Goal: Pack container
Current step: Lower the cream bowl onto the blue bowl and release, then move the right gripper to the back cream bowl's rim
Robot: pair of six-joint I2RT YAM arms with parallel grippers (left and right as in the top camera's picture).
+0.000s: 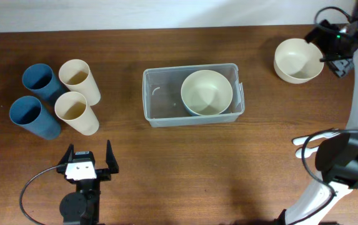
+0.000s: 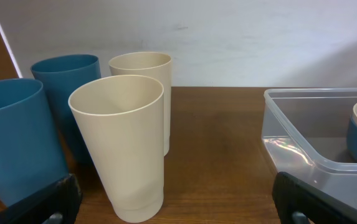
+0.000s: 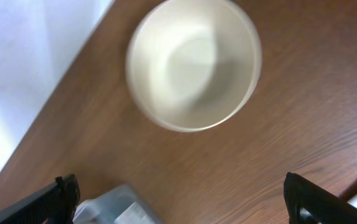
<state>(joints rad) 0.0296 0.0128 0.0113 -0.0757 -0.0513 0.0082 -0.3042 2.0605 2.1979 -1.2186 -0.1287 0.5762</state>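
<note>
The clear plastic container (image 1: 160, 100) stands mid-table with one cream bowl (image 1: 207, 92) in its right half. A second cream bowl (image 1: 298, 59) sits on the table at the far right. My right gripper (image 1: 328, 49) is open and empty, hovering just right of that bowl. The right wrist view shows the bowl (image 3: 194, 62) from above, beyond the open fingers (image 3: 181, 208), and a corner of the container (image 3: 113, 208). My left gripper (image 1: 88, 161) is open and empty near the front left. The left wrist view shows its fingers (image 2: 178, 211) spread wide and the container (image 2: 303, 155) at the right.
Two blue cups (image 1: 40, 81) (image 1: 32, 115) and two cream cups (image 1: 79, 80) (image 1: 75, 112) stand upright at the left. The nearest cream cup (image 2: 119, 146) is just ahead of my left gripper. The table's far edge meets a white wall.
</note>
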